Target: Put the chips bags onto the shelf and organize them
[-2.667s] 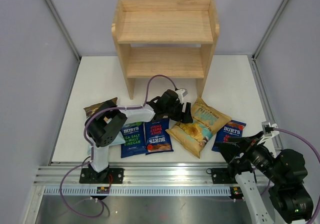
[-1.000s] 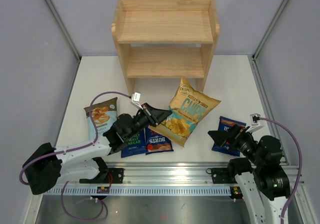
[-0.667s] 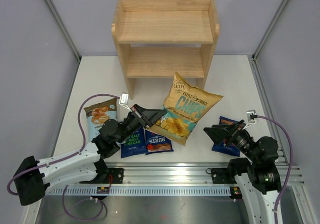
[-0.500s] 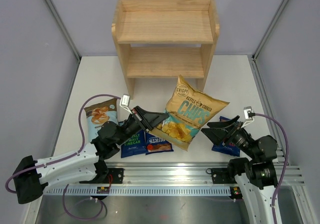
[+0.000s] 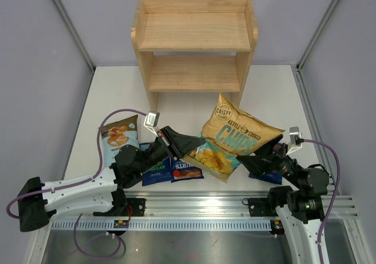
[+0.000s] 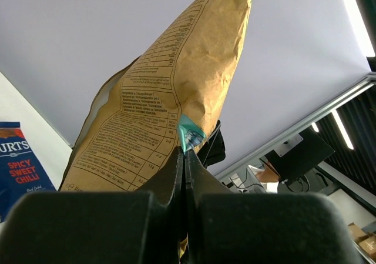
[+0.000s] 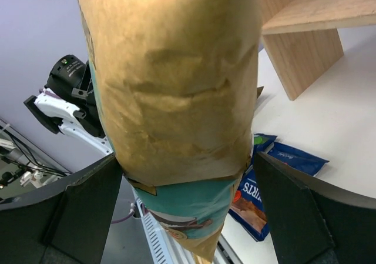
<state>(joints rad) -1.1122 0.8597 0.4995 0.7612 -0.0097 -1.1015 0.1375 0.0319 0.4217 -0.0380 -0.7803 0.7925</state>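
Note:
My left gripper (image 5: 198,143) is shut on the lower left edge of the yellow-and-teal chips bag (image 5: 236,136), holding it tilted above the table in front of the shelf (image 5: 195,40). In the left wrist view the jaws (image 6: 185,153) pinch the bag's seam (image 6: 170,93). My right gripper (image 5: 257,156) is open at the bag's right end. In the right wrist view the bag (image 7: 176,99) hangs between its spread fingers (image 7: 88,208). Two BURTS bags (image 5: 155,165) (image 5: 187,167) and the pale blue cassava bag (image 5: 119,136) lie flat at the left. A third BURTS bag (image 5: 275,171) lies mostly hidden under my right gripper.
Both shelf tiers (image 5: 194,73) hold nothing. The shelf's right leg (image 7: 305,58) stands close behind the raised bag. Grey walls close in the table on three sides, and an aluminium rail (image 5: 194,208) runs along the near edge.
The left gripper has swung the raised yellow bag rightward and tilted it. The right gripper has shifted leftward over the BURTS bag and now straddles the yellow bag's right end.

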